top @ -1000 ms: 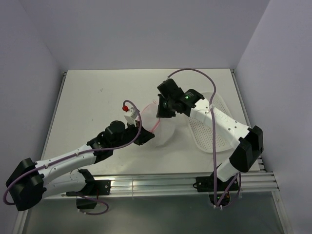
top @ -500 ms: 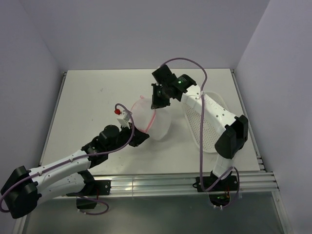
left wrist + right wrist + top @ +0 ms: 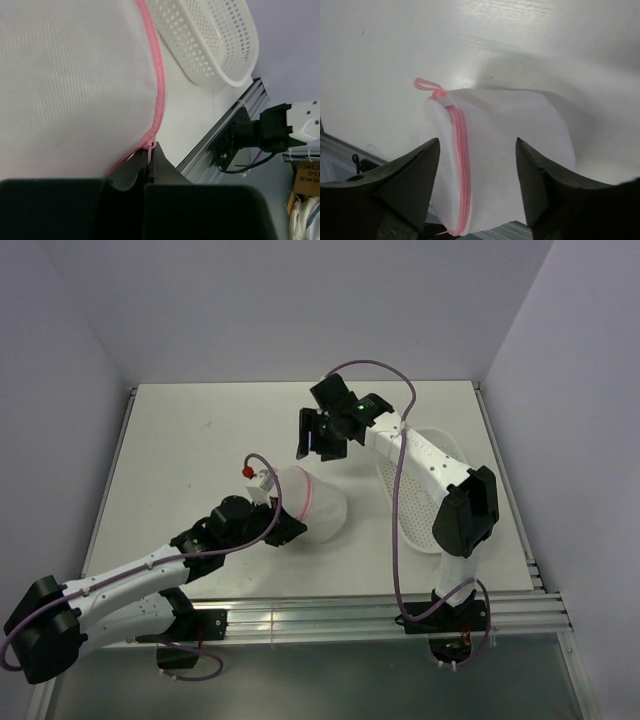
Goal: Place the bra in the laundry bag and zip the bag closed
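Observation:
The laundry bag [image 3: 318, 505], a white mesh drum with pink trim, lies on the table between the arms. Its pink zipper [image 3: 160, 85] runs down to a pull tab [image 3: 148, 153], and my left gripper [image 3: 150, 150] is shut on that tab at the bag's near edge [image 3: 287, 531]. My right gripper [image 3: 312, 434] hangs open above and beyond the bag, apart from it. In the right wrist view the bag [image 3: 515, 150] lies below the spread fingers [image 3: 415, 170] of my right gripper [image 3: 477, 145]. The bra is hidden; no part of it shows outside the bag.
A white perforated plastic basket [image 3: 432, 502] lies at the right of the table, also seen in the left wrist view [image 3: 210, 45]. The aluminium rail [image 3: 330, 615] runs along the near edge. A pink loop [image 3: 427, 85] sticks out of the bag's far end.
My right gripper has let go of the bag, opened and drawn away toward the back. The bag has settled onto the table. The left gripper stays shut on the pull.

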Available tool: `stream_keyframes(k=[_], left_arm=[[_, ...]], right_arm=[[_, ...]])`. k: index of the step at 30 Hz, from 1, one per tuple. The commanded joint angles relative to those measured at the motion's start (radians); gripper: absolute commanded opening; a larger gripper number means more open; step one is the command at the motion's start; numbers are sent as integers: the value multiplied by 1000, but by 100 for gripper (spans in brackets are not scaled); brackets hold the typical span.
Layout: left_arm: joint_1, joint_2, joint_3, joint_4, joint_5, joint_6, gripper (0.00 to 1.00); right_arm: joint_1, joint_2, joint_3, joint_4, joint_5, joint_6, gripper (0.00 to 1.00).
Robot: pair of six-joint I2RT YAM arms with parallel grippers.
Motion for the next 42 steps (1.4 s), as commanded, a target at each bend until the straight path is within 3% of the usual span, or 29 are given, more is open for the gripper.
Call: stream_keyframes(k=[1,9,20,27,38,42], left_arm=[[-3,52,39,54,44,-5,0],[-3,136,76,113,60,-3,0],[-4,197,120,139,92,5,0],[-4,199,123,126,104,15,0],[-4,190,104,125,110,12,0],[-4,187,105,119,113,12,0]], right_arm=[[-11,-82,-56,60,85,13,72],[-11,-277,-206,79,88,86,70],[69,-646,-697,250,12,336,67],[126,-714,-900,462,-27,566,67],[142,-731,-963,563,45,706,66],[149,-702,-967,585,36,712,62]])
